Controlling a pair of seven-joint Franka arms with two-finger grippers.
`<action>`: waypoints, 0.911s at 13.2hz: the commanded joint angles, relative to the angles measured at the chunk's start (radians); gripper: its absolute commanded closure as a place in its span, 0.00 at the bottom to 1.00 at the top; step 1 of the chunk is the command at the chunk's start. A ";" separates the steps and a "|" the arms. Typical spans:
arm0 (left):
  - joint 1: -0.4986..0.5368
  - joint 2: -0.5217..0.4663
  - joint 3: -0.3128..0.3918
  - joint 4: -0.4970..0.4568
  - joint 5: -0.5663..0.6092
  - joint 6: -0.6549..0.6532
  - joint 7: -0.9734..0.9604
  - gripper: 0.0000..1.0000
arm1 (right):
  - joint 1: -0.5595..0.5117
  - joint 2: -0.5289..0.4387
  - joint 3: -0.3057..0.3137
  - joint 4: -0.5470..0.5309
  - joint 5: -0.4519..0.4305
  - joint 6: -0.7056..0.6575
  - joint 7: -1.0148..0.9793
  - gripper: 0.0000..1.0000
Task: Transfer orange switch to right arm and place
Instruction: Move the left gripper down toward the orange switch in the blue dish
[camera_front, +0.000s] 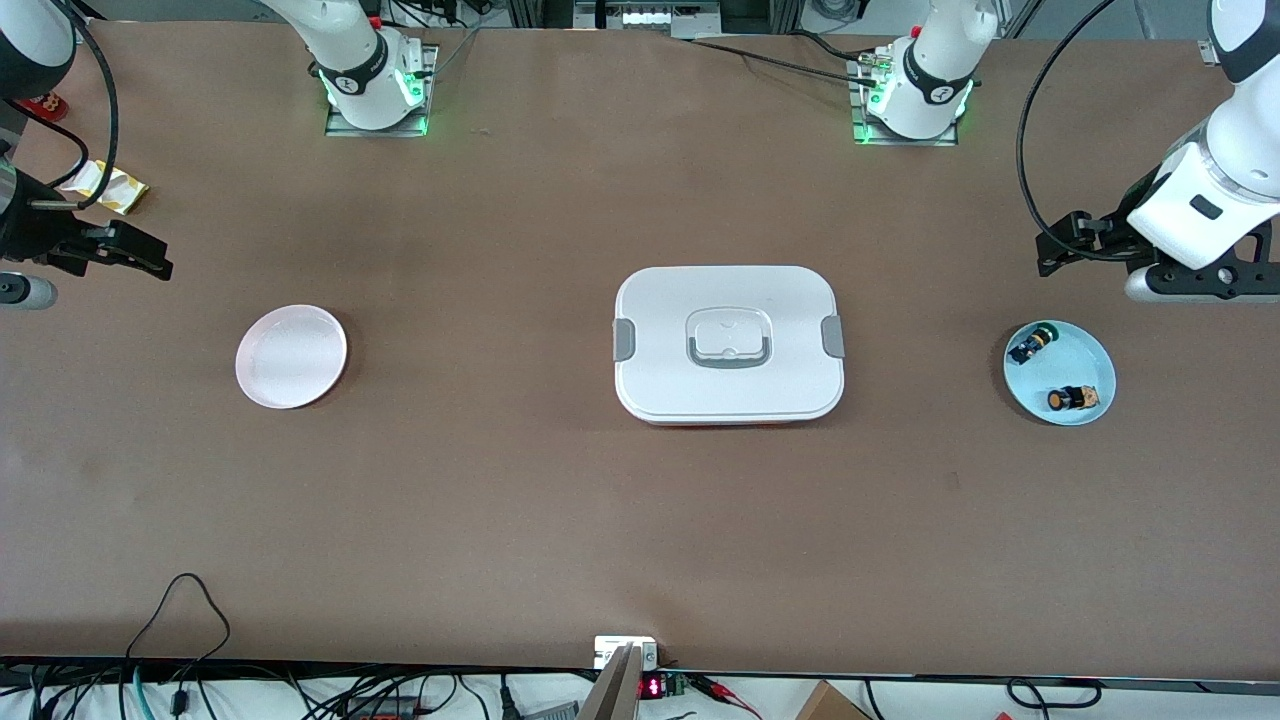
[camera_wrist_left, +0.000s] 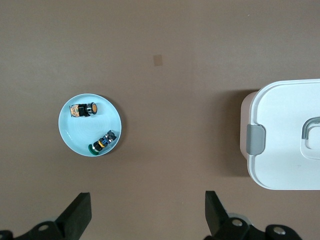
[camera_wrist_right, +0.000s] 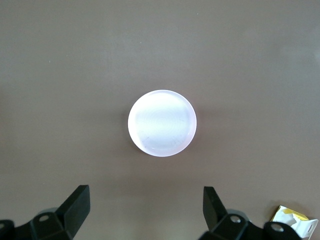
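The orange switch (camera_front: 1072, 399) lies on its side in a light blue plate (camera_front: 1088, 358) toward the left arm's end of the table. A green-capped switch (camera_front: 1033, 345) lies beside it in the same plate. The left wrist view shows the orange switch (camera_wrist_left: 83, 110), the green-capped one (camera_wrist_left: 103, 142) and the plate (camera_wrist_left: 75, 132). My left gripper (camera_front: 1060, 245) (camera_wrist_left: 147, 210) is open and empty, up in the air beside the plate. My right gripper (camera_front: 150, 255) is open and empty, up near a pink plate (camera_front: 291, 356), which also shows in the right wrist view (camera_wrist_right: 162, 122).
A white lidded container (camera_front: 728, 343) with grey clips sits at the table's middle, and its end shows in the left wrist view (camera_wrist_left: 285, 135). A yellow packet (camera_front: 112, 187) lies at the right arm's end of the table, seen too in the right wrist view (camera_wrist_right: 292, 220).
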 joint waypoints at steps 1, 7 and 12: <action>-0.006 0.010 0.001 0.026 -0.004 -0.005 0.004 0.00 | -0.003 -0.012 0.003 -0.002 0.012 -0.016 -0.009 0.00; -0.008 0.010 -0.017 0.029 0.006 -0.030 -0.011 0.00 | -0.001 -0.012 0.006 0.001 0.012 -0.016 -0.009 0.00; 0.001 0.016 -0.017 0.032 -0.003 -0.086 -0.008 0.00 | -0.001 -0.012 0.005 0.001 0.012 -0.016 -0.009 0.00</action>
